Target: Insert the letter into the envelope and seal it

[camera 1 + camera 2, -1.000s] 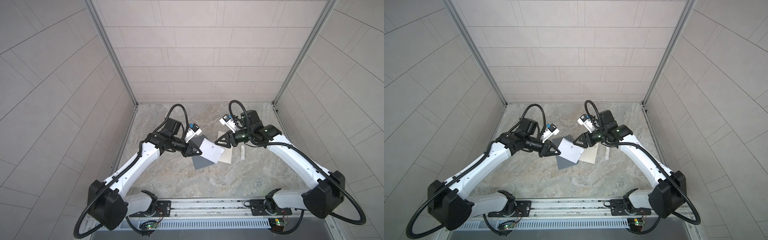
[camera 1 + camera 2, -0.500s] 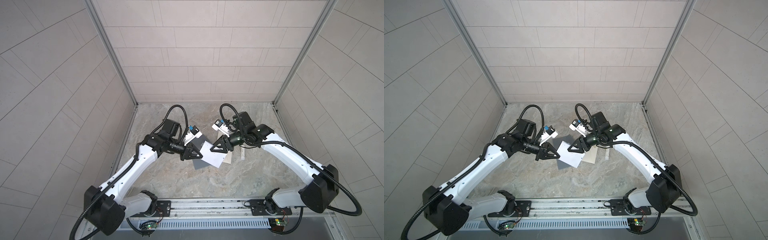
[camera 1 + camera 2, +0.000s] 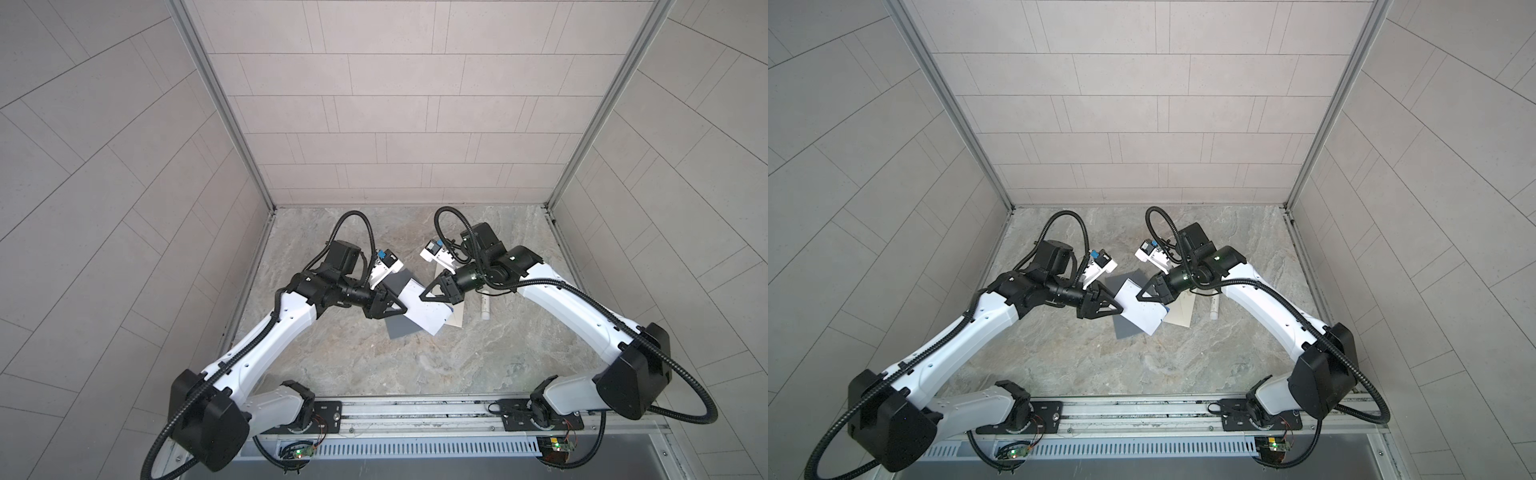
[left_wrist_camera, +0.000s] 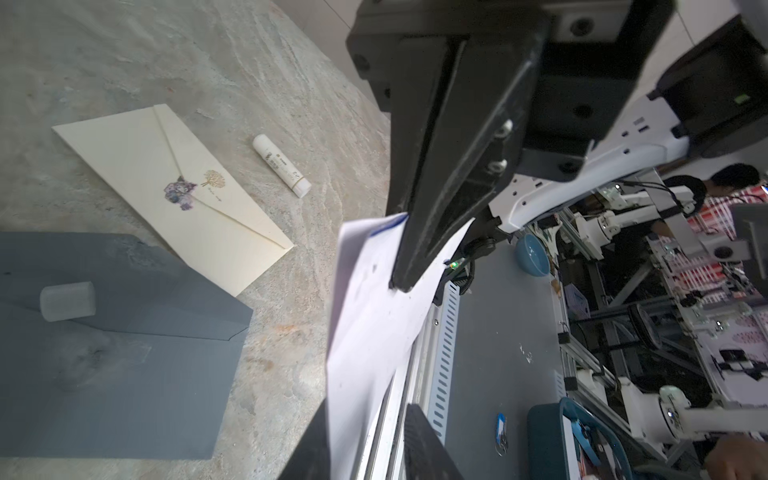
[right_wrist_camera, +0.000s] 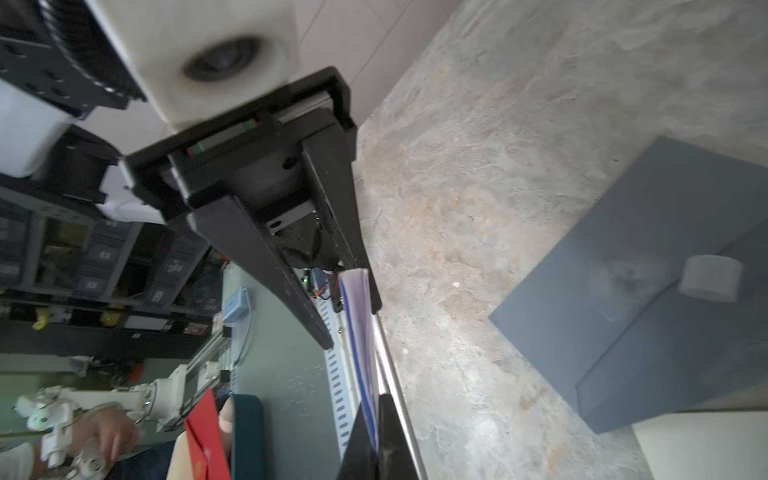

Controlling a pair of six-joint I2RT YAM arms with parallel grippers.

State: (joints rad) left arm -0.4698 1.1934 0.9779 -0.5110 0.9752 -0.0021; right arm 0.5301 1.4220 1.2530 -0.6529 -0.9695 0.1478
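Above the table (image 3: 374, 374), near its middle, the letter (image 3: 419, 311) hangs clear of the surface between the two arms, a folded white sheet with a blue line along one edge. From the right, the right gripper (image 3: 420, 298) has its jaws closed on the letter. The right wrist view shows the sheet (image 5: 361, 332) running straight into the pinch of that gripper (image 5: 376, 440).

From the left, the left gripper (image 3: 403, 309) meets the same sheet with its jaws a little apart. In the right wrist view the paper's edge stands in the gap between its fingers (image 5: 351, 328), close against one of them and clear of the other. The left wrist view shows the same narrow gap, with the letter (image 4: 374, 332) passing through it.

Under the letter, flat on the table, lies the grey envelope (image 3: 399, 334), partly hidden by the sheet in both top views. A small grey block (image 4: 68, 301) rests on it. Just beside it, toward the right arm, lies the cream envelope (image 4: 166, 187), its flap folded down with a sticker (image 4: 180, 199) at the point. Whether the two envelopes touch I cannot tell. Near the cream envelope's far side lies a white glue stick (image 4: 282, 172), apart from it
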